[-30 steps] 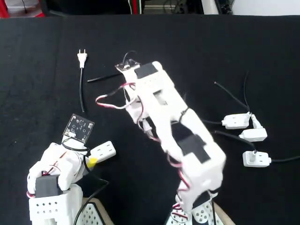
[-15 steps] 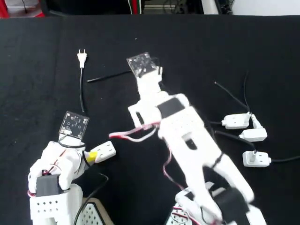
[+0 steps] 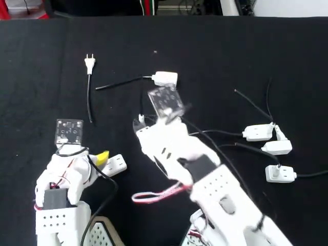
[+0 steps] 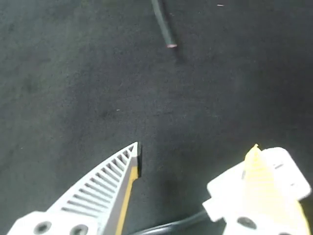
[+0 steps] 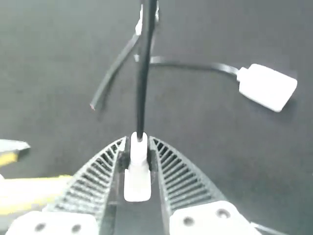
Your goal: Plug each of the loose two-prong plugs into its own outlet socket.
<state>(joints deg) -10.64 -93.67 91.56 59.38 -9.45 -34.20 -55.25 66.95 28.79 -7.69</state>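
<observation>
Right tool (image 5: 138, 143) withdrew toward 6 o'clock, clamped on plug (image 5: 137, 182); far socket (image 3: 165, 78) uncovered at its 12. Left tool (image 4: 195, 149) apart beside near socket (image 4: 222, 193). Plug ready for insertion.

Black cloth-covered table (image 3: 256, 46)

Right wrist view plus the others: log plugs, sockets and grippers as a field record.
right gripper: shut on a white plug, black cord leading away
left gripper: open, yellow finger next to a white socket
loose plug: on the black table, far left
mid-table socket: lying alone, cord attached
socket cluster: three, right side
</observation>
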